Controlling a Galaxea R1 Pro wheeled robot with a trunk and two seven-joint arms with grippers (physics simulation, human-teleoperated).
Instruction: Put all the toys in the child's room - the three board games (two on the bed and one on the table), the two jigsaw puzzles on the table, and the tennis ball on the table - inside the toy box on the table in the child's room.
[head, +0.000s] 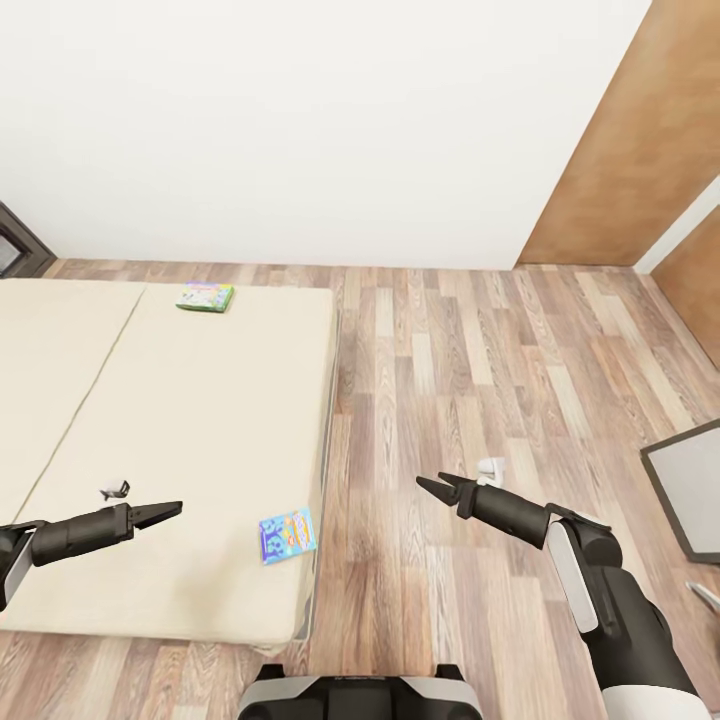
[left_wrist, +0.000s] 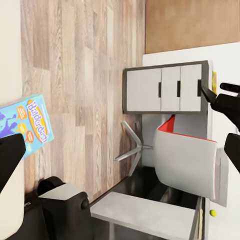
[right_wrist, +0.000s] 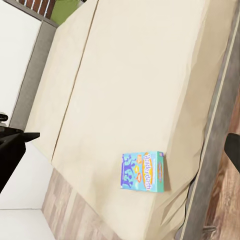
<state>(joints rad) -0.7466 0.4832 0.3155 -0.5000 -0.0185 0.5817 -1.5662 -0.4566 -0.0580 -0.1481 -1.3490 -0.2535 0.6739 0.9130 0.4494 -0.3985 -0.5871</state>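
1. Blue board game (head: 288, 535) flat on the bed (head: 180, 430), near the mattress corner at 6 o'clock.
2. Green-edged board game (head: 205, 296) at the bed's 12 o'clock edge, near the white wall (head: 300, 120).
3. Left gripper (head: 172, 509) over the mattress at 9 o'clock of the blue box, jaws wide open, empty.
4. Right gripper (head: 428, 485) above the plank floor (head: 450, 380) at 3 o'clock, jaws wide open, empty.

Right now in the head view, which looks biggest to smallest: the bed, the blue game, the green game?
1. bed
2. blue game
3. green game

The green game lies farther from the camera, so the two games' real sizes may match.
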